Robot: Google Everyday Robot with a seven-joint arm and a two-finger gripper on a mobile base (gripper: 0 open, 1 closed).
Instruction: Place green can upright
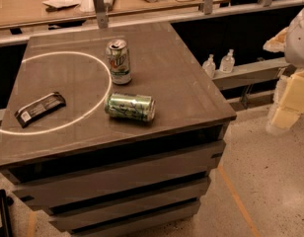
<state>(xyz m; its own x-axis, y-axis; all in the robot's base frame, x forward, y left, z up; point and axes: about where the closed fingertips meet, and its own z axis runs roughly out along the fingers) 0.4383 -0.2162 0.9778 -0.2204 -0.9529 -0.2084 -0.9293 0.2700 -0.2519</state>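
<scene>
The green can (130, 107) lies on its side on the dark grey table (181, 83), near the front middle, with its silver ends pointing left and right. It rests just outside a white ring marked on the tabletop. My gripper (286, 105) is a pale yellow and white shape at the far right edge of the view. It is off the table, well to the right of the can and above tabletop height. It holds nothing that I can see.
A second can (118, 61) with a white lower half stands upright behind the green can. A black snack bar (40, 108) lies at the front left inside the ring. Two clear pump bottles (218, 63) stand on a ledge to the right. A cluttered desk (68, 1) runs behind.
</scene>
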